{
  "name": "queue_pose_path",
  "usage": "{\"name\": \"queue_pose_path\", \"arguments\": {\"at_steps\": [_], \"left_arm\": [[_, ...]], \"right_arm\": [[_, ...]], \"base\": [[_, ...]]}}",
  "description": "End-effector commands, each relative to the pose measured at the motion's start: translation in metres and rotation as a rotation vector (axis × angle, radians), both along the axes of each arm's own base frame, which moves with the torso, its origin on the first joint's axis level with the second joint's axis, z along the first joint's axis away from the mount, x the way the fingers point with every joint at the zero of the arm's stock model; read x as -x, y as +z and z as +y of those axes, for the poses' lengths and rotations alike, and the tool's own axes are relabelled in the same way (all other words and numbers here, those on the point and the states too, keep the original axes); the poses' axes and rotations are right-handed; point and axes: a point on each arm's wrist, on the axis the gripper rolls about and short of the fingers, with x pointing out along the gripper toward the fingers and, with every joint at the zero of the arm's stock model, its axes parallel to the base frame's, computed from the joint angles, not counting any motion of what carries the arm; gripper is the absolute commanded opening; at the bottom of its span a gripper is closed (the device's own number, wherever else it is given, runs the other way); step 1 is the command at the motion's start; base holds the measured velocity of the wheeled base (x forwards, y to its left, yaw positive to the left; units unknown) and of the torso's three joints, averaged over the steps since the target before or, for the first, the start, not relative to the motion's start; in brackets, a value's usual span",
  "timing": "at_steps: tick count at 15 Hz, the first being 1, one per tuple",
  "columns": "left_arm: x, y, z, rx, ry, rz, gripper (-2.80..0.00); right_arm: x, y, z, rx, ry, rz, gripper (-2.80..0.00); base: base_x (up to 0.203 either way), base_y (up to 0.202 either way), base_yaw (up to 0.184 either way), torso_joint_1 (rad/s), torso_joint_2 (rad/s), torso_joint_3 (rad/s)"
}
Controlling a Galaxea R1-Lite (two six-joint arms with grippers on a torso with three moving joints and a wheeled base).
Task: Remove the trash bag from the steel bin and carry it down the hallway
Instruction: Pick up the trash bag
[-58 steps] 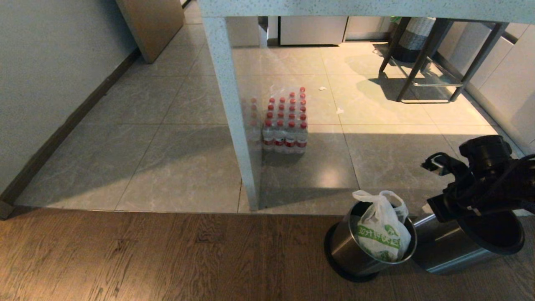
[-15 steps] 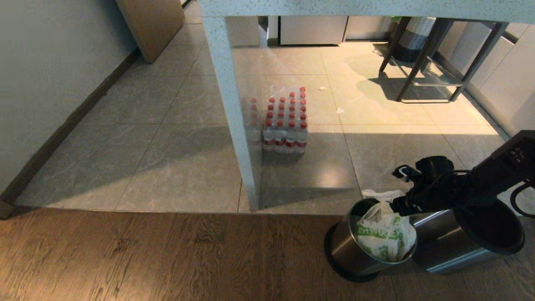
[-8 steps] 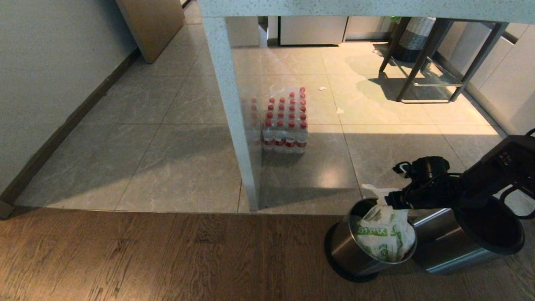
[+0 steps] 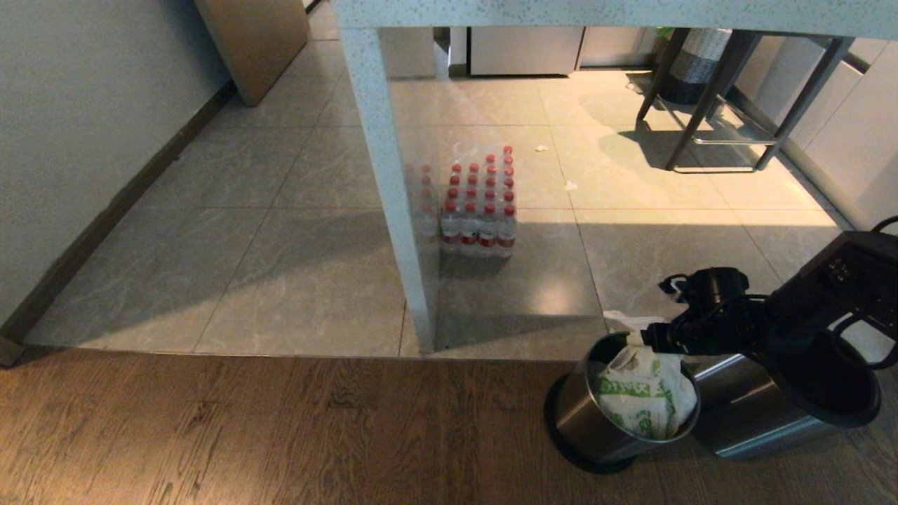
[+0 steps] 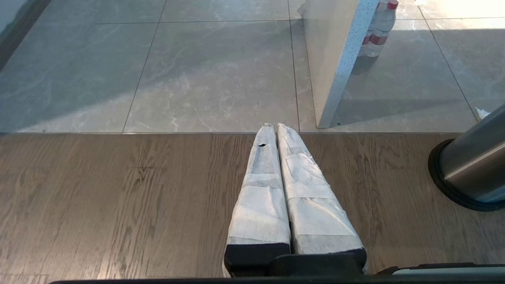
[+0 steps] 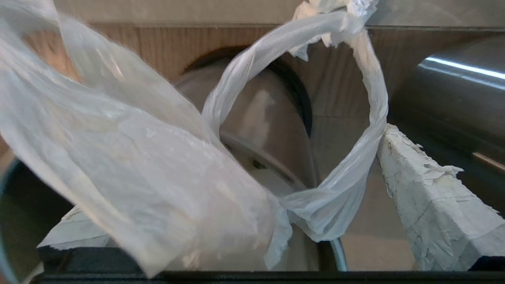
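Barely begun: trash bag [image 4: 645,400] yet inside steel bin [image 4: 586,424], right gripper [image 4: 649,338] spread wide around its handles [image 6: 371,118], gripping nothing; lifting out and hallway carry remaining.

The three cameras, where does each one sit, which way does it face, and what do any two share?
Head view: high on the robot, facing forward and down at the steel bin and trash bag; the right arm reaches in.
Left wrist view: behind the shut left claw, low over the wood floor.
Right wrist view: behind the open right claw, its fingers either side of the bag's handles.
All three show the bin; the head and right wrist views also share the bag.
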Motion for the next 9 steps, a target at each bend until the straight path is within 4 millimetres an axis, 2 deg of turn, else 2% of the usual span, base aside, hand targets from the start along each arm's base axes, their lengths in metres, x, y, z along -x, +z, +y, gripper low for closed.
{"name": "queue_pose_path", "arguments": {"at_steps": [1,6,9], "left_arm": [[0.0,0.0,0.0,0.001,0.0,0.0,-2.8],[0.0,0.0,0.0,0.001,0.0,0.0,-2.8],[0.0,0.0,0.0,0.001,0.0,0.0,-2.8]], "right_arm": [[-0.002,0.002,0.004,-0.024,-0.006,-0.009,0.0],[-0.003,0.02,0.019,-0.09,-0.038,-0.036,0.0],[-0.001,0.038,0.024,-0.105,-0.041,-0.072,0.0]], "base": [[0.0,0.0,0.0,0.0,0.0,0.0],[0.0,0.0,0.0,0.0,0.0,0.0],[0.0,0.0,0.0,0.0,0.0,0.0]]}}
